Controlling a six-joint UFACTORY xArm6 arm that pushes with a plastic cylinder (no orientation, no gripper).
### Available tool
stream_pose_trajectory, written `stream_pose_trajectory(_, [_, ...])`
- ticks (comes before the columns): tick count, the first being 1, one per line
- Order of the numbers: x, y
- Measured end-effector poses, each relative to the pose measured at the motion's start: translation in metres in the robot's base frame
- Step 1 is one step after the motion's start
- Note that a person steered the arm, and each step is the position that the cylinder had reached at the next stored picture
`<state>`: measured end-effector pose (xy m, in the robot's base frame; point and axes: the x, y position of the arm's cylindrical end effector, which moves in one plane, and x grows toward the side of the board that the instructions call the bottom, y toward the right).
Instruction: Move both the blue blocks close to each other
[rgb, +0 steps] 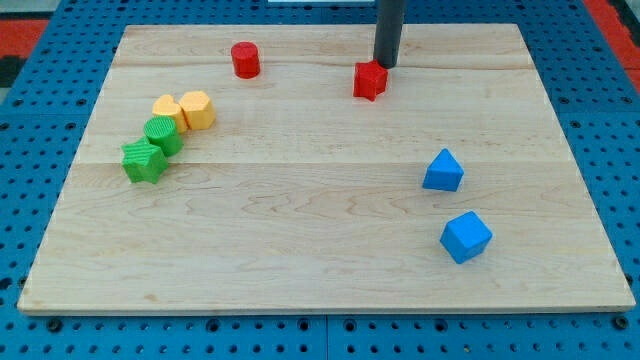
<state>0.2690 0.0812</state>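
Two blue blocks lie at the view's right. A blue triangular block sits above a blue cube, with a small gap between them. My tip stands near the view's top, just above and right of a red star-like block, nearly touching it. The tip is far above the blue blocks.
A red cylinder stands at the top left of centre. At the left, a yellow block and an orange-yellow block adjoin a green cylinder-like block and a green star block. The wooden board lies on a blue pegboard.
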Motion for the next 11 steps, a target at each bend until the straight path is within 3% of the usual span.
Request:
stream_pose_trajectory(1, [0.015,-0.015])
stream_pose_trajectory(3, [0.1,-0.004])
stream_pose_trajectory(4, [0.118,0.084])
stream_pose_trajectory(7, [0.214,0.062])
stream_pose_trajectory(11, [0.249,0.092])
